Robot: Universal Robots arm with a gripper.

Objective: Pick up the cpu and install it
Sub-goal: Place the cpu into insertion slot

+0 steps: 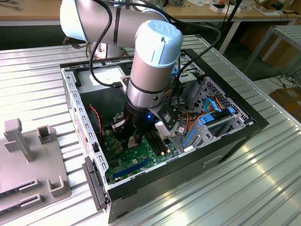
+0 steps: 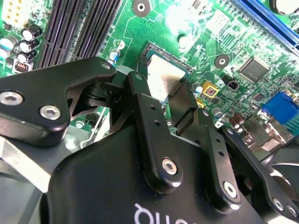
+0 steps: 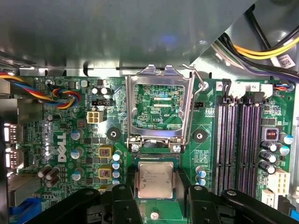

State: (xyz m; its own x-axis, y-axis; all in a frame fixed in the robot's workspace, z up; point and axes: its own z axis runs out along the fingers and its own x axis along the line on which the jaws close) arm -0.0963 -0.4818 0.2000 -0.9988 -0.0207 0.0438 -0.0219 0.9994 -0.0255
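Pincer [image 2: 161,91] clamped on the cpu [image 3: 155,181] | cpu at the open socket [image 3: 156,159], just beside its raised metal frame [image 3: 158,72]

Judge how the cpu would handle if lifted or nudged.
The cpu looks like a thin flat plate, so probably stiff and light. Its smooth metal top may be slippery. Flat and square, it should not roll.
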